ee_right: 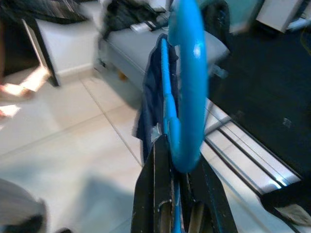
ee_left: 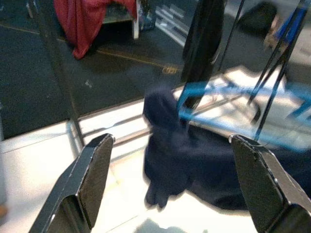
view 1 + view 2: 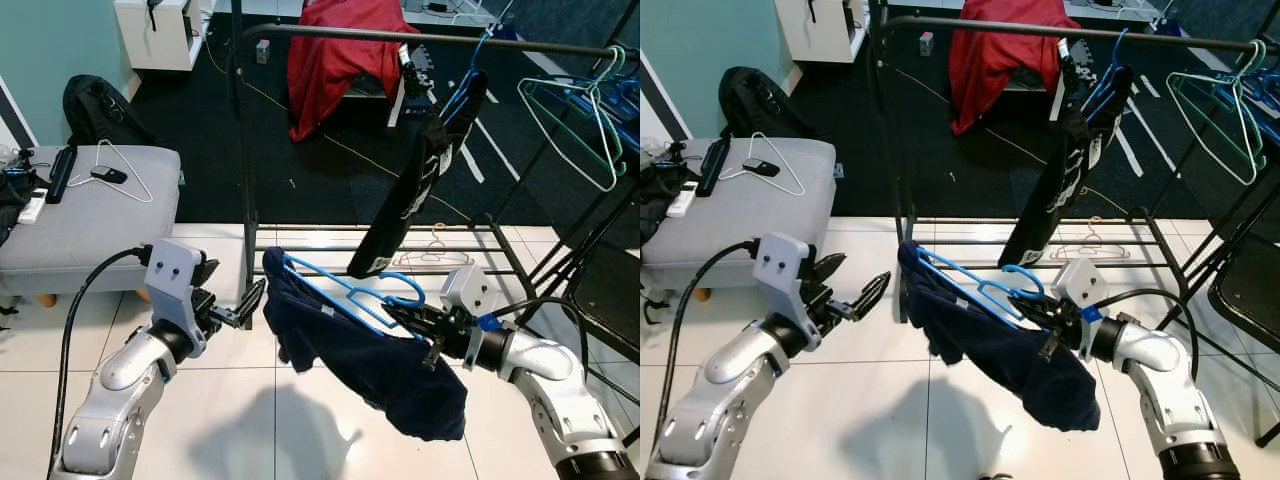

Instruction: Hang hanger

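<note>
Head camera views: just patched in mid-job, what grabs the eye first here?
The bright blue plastic hanger draped with a dark navy garment stands out, held low over the white tile floor by the right gripper, shut near its hook. The left gripper is open beside the garment's other end. Behind rises the black metal clothes rail, a black garment hanging from it.

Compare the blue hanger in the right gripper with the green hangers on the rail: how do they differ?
The blue hanger is roughly upright, low in front of the rack, held by the right gripper; the green hangers hang upright from the rail. The blue hanger carries a navy garment; the green hangers are bare. Both have open hooks.
</note>
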Motion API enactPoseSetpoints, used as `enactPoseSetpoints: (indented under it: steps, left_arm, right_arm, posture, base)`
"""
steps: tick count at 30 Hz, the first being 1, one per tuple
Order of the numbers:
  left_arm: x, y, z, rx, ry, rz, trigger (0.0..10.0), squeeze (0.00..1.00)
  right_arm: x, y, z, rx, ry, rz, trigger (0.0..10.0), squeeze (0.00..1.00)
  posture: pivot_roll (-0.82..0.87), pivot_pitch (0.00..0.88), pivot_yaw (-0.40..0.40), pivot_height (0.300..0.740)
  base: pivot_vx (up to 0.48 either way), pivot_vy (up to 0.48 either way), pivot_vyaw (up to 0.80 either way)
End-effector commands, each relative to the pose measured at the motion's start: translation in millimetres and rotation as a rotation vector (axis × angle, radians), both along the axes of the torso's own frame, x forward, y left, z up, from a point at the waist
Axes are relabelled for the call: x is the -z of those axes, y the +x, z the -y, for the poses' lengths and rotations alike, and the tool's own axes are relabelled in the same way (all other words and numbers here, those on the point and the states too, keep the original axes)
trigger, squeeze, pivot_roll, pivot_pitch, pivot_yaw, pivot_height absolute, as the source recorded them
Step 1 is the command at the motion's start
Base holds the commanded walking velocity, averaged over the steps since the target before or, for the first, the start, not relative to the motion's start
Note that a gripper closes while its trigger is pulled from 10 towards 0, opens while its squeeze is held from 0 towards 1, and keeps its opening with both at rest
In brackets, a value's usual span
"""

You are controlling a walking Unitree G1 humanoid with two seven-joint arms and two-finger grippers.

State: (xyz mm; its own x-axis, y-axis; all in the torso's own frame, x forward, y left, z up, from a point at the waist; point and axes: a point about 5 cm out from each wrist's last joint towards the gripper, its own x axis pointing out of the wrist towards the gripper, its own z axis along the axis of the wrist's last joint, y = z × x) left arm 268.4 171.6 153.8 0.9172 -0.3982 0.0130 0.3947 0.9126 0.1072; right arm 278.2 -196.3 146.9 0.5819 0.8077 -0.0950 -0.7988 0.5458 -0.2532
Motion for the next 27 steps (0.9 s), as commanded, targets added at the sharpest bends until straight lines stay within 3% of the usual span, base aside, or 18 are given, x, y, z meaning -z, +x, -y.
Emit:
enactPoseSetpoints:
  steps: [1, 2, 6, 10, 12, 17, 26, 27]
  left_arm:
    - [16.2, -3.0, -4.9, -0.016, 0.049, -0.073, 10.0, 0.00]
    - [27.7, -6.0, -9.9, -0.031, 0.071, -0.130, 10.0, 0.00]
    - [35.9, -8.7, -13.9, -0.045, 0.077, -0.166, 10.0, 0.00]
    - [51.8, -22.5, -29.8, -0.077, 0.018, -0.247, 10.0, 0.00]
    - [50.6, -30.5, -36.4, -0.091, -0.068, -0.255, 10.0, 0.00]
    - [39.6, -28.7, -29.5, -0.071, -0.188, -0.219, 10.0, 0.00]
    - [34.2, -32.1, -19.0, 0.022, -0.294, -0.213, 10.0, 0.00]
    - [33.1, -34.5, -14.7, 0.063, -0.327, -0.212, 10.0, 0.26]
  right_arm:
    - [-6.9, -3.9, -2.4, -0.048, 0.029, 0.017, 10.0, 0.00]
    - [-8.5, -9.8, -3.8, -0.110, 0.030, 0.010, 10.0, 0.00]
    - [-8.9, -15.1, -4.5, -0.162, 0.020, 0.004, 10.0, 0.00]
    - [-8.4, -22.3, 3.3, -0.212, -0.030, 0.014, 10.0, 0.00]
    - [-8.8, -24.1, 9.1, -0.226, -0.065, 0.024, 10.0, 0.00]
    - [-8.8, -22.5, 8.2, -0.227, -0.077, 0.032, 10.0, 0.00]
    - [-8.2, -22.7, 8.9, -0.219, -0.073, 0.027, 10.0, 0.00]
    - [-8.3, -23.5, 9.5, -0.221, -0.070, 0.024, 10.0, 0.00]
  posture:
    - [-0.12, 0.154, -0.069, 0.740]
    - [-0.12, 0.153, -0.066, 0.740]
    - [-0.12, 0.153, -0.066, 0.740]
    - [-0.12, 0.160, -0.076, 0.740]
    - [-0.12, 0.162, -0.081, 0.740]
    - [-0.12, 0.162, -0.081, 0.740]
    - [-0.12, 0.156, -0.076, 0.740]
    - [-0.13, 0.157, -0.073, 0.740]
  base:
    - [0.000, 0.000, 0.00]
    - [0.000, 0.000, 0.00]
    - [0.000, 0.000, 0.00]
    - [0.000, 0.000, 0.00]
    - [0.000, 0.000, 0.00]
    - [0.000, 0.000, 0.00]
    - [0.000, 0.000, 0.00]
    - [0.000, 0.000, 0.00]
